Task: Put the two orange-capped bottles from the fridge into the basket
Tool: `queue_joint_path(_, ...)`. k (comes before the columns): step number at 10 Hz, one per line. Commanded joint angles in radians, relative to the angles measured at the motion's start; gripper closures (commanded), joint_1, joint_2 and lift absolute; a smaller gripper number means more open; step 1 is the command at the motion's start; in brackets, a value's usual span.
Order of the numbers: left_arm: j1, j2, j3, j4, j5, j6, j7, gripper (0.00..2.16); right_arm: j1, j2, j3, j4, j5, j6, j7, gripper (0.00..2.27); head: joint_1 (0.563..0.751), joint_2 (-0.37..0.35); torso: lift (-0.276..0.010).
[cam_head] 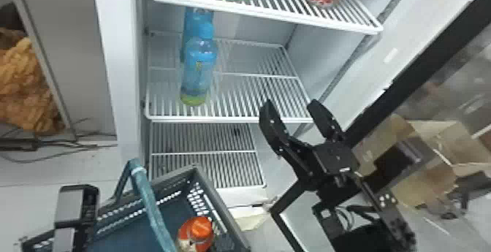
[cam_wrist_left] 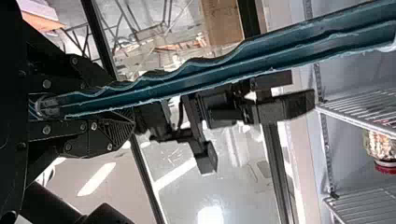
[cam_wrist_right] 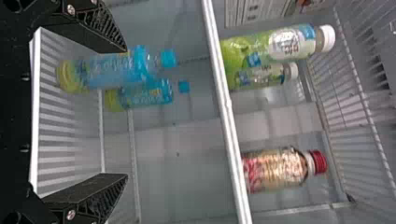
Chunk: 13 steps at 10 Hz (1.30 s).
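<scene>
Orange-capped bottle [cam_head: 200,229] stands inside basket [cam_head: 223,207], near right edge. Left gripper [cam_wrist_left: 123,103] clamps handle [cam_wrist_left: 233,63]; right gripper [cam_head: 291,103] spreads wide, empty, by middle shelf's [cam_head: 226,119] front right corner. Bottle likely smooth, weighty; best gripped mid-body.

Beyond the basket [cam_head: 218,202] (bottle [cam_head: 200,229] inside), two bottles [cam_head: 199,67] on a shelf [cam_head: 233,119].

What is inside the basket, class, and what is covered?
One orange-capped bottle sits inside the basket, toward its right side. The handle and left arm hide parts of the interior; anything behind them cannot be seen.
</scene>
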Motion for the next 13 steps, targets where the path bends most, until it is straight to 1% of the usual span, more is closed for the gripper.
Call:
queue_joint_path(1,0.002,-0.001,0.0,0.002,-0.002,0.0,0.001,1.18,0.009,0.015,0.0,0.095,0.03,-0.134,0.002,0.11,0.695,-0.35,-0.235)
queue_joint_path(9,0.002,-0.001,0.0,0.002,0.0,-0.003,0.001,1.18,0.018,0.026,-0.012,0.109,0.038,-0.178,0.002,0.1,0.695,-0.35,-0.235)
queue_joint_path(10,0.005,-0.001,-0.002,0.005,0.016,-0.003,0.001,1.18,0.023,0.028,-0.014,0.109,0.044,-0.193,0.002,0.1,0.695,-0.35,-0.235)
queue_joint_path(13,0.009,-0.002,-0.004,0.007,0.024,-0.005,0.001,1.18,0.026,0.029,-0.018,0.117,0.046,-0.224,0.002,0.11,0.695,-0.35,-0.235)
